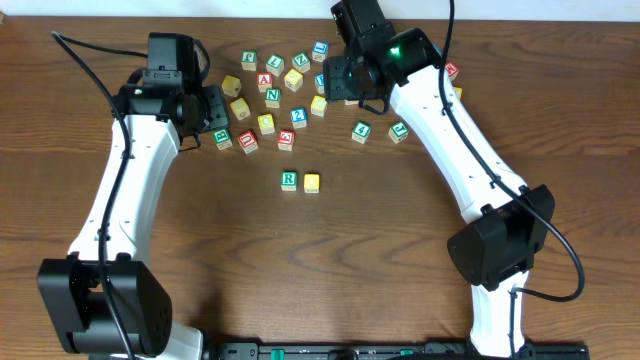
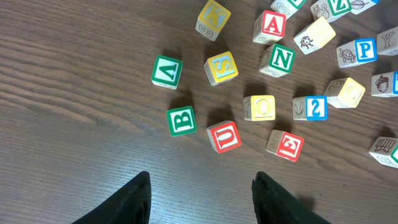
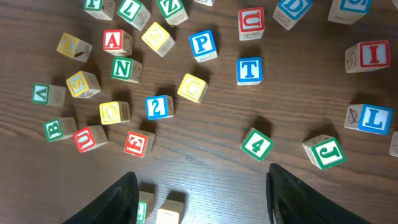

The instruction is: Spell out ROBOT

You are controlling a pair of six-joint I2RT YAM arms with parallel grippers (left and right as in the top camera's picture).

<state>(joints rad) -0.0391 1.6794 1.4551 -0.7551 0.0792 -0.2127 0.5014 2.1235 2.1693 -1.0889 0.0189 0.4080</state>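
A green R block and a yellow block stand side by side in the middle of the table, below the pile. In the left wrist view a green B block and a yellow O block lie ahead of my open, empty left gripper. In the right wrist view a blue T block, the O block and the B block lie beyond my open, empty right gripper. The R block shows by its left finger. In the overhead view the left gripper and right gripper hover over the pile.
Several other letter and number blocks are scattered at the back of the table, among them a red U, a red E, a green 4 and a green J.
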